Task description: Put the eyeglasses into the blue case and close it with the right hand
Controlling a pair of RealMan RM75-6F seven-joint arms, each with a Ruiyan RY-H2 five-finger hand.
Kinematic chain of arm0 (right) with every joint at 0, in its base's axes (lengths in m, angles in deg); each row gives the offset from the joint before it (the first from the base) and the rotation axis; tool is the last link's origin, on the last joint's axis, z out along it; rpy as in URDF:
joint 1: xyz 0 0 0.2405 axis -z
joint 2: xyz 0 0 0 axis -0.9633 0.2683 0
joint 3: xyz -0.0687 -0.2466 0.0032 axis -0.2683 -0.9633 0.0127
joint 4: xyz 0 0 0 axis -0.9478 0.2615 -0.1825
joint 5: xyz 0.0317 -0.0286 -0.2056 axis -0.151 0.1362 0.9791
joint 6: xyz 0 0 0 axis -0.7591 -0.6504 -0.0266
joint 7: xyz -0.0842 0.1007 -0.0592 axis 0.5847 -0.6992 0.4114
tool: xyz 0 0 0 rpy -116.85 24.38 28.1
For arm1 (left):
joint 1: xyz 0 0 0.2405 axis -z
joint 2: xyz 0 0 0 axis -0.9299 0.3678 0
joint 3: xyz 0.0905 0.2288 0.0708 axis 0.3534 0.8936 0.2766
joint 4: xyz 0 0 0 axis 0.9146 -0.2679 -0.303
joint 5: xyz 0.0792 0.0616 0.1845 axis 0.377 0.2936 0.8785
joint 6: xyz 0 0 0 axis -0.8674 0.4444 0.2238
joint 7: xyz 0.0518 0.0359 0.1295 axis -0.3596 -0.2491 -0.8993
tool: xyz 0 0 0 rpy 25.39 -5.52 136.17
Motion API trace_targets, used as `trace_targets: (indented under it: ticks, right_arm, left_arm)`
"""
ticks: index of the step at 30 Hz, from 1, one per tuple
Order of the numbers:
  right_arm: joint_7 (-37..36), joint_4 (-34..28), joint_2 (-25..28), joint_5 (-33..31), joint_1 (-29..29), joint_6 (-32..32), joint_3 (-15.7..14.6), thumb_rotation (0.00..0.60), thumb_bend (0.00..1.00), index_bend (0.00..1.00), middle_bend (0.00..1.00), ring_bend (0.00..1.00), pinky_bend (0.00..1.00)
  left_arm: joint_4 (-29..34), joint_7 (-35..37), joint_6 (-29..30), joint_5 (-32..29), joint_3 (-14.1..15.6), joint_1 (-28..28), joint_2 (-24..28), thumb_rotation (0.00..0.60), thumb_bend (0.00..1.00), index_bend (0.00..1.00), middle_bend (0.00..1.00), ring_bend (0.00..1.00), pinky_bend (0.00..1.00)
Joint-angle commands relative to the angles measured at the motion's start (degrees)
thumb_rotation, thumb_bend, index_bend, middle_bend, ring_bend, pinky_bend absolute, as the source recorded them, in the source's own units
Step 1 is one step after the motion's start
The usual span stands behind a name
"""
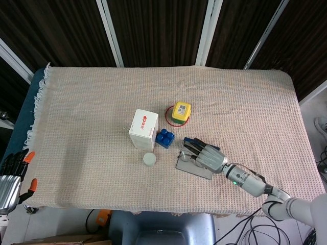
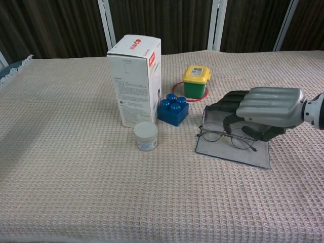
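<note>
- My right robot hand [image 2: 263,112] is palm down over the open blue case [image 2: 234,149], fingers bent toward the eyeglasses [image 2: 225,135]; whether they touch or grip the frame, I cannot tell.
- The eyeglasses lie on the flat case, near the counter [image 2: 76,167] front right.
- My left robot hand [image 1: 11,173] hangs off the counter's left edge, fingers apart, holding nothing.
- A blue block [image 2: 173,109], white box [image 2: 134,78], small jar [image 2: 146,135] and yellow-lidded tub [image 2: 196,81] stand left of the case.
</note>
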Motion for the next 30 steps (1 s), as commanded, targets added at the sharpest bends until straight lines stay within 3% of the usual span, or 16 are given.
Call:
trace_targets:
  ticks: [1, 30]
  right_arm:
    - [0.19, 0.16, -0.11, -0.20, 0.07, -0.22, 0.08, 0.600, 0.79, 0.48, 0.00, 0.00, 0.00]
    - [3.51, 5.76, -4.08, -5.30, 1.38, -0.98, 3.76, 0.600, 0.79, 0.45, 0.00, 0.00, 0.00]
  left_arm:
    - [-0.01, 0.07, 0.05, 0.00, -0.01, -0.03, 0.02, 0.600, 0.45, 0.00, 0.00, 0.00, 0.03]
    - [0.07, 0.05, -0.01, -0.22, -0.07, -0.13, 0.06, 0.600, 0.45, 0.00, 0.00, 0.00, 0.03]
